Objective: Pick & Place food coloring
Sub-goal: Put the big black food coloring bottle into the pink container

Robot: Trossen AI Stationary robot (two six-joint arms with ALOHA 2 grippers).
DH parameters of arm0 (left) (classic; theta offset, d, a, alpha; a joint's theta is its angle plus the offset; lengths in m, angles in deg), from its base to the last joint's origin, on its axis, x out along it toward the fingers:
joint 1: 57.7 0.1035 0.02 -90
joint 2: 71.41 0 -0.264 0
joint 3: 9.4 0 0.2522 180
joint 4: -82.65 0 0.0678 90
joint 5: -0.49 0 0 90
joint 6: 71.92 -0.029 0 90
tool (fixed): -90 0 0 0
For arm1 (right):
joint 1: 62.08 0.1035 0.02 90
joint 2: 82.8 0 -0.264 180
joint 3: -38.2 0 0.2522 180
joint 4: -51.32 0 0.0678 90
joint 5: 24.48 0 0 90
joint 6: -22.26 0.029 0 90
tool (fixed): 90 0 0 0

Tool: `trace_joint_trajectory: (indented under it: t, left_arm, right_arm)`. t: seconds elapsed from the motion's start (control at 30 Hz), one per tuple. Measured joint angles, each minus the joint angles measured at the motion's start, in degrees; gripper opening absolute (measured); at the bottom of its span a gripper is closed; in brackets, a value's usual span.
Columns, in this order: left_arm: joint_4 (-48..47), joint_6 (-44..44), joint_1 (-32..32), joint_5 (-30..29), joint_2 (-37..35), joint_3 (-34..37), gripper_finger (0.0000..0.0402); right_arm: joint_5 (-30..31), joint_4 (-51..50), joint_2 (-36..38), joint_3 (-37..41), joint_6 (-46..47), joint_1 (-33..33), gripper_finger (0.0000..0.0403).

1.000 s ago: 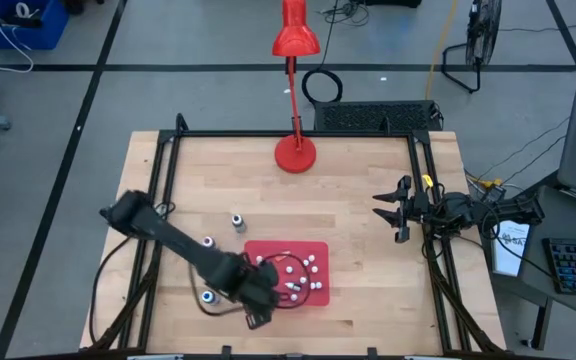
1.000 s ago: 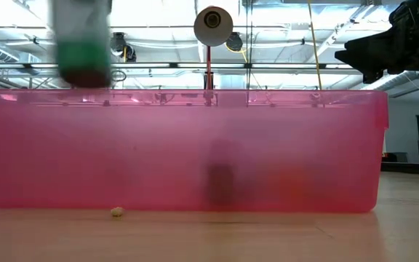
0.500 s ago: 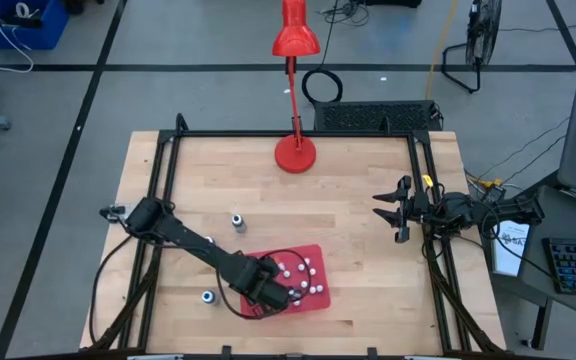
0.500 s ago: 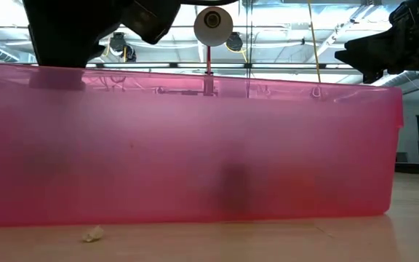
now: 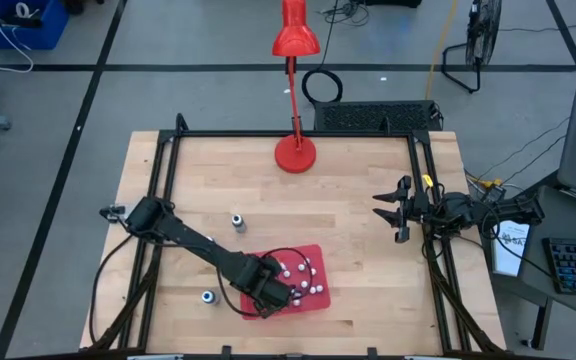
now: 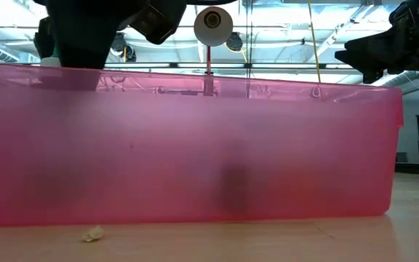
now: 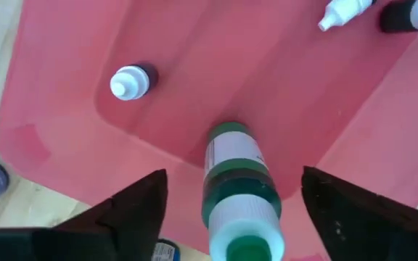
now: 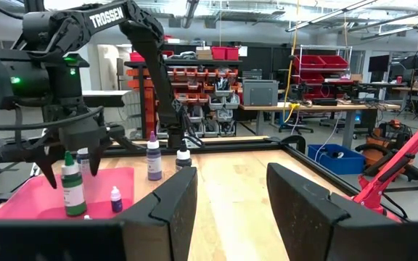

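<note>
The left gripper (image 7: 231, 210) stands open around a green food coloring bottle (image 7: 236, 190) upright in the red tray (image 7: 71, 156); lifting off-centre could topple it onto the white-capped bottle (image 7: 130, 81) just beside.

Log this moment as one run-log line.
left gripper: open over red tray | green bottle: upright in tray, between fingers, released | right gripper: idle, table's right edge

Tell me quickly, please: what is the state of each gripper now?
Left gripper: open over the red tray, the green bottle standing free between its fingers.
Right gripper: open, holding nothing, at the table's right side.
</note>
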Motion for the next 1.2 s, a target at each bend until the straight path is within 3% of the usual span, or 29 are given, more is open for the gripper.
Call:
trace_joint_trajectory:
  t: [0.27, 0.47, 0.7, 0.93, 1.2]
  left_arm:
    - [-0.4, -0.8, 1.5, -4.1, -6.0, 0.0, 0.0354]
    - [-9.5, -0.6, 3.5, -14.5, -13.6, 0.0, 0.0345]
    - [-17.2, 3.3, 10.9, -22.5, -21.1, 0.0, 0.0324]
    - [-17.8, -1.2, 18.6, -17.6, -22.1, 0.9, 0.0314]
    - [-15.6, -8.3, 24.9, -11.2, -22.1, 9.9, 0.0312]
  right_arm:
    - [0.0, 0.0, 0.0, 0.0, 0.0, 0.0, 0.0155]
    - [0.0, 0.0, 0.0, 0.0, 0.0, 0.0, 0.0155]
    - [0.0, 0.0, 0.0, 0.0, 0.0, 0.0, 0.0155]
    - [0.0, 0.0, 0.0, 0.0, 0.0, 0.0, 0.0155]
    - [0.0, 0.0, 0.0, 0.0, 0.0, 0.0, 0.0155]
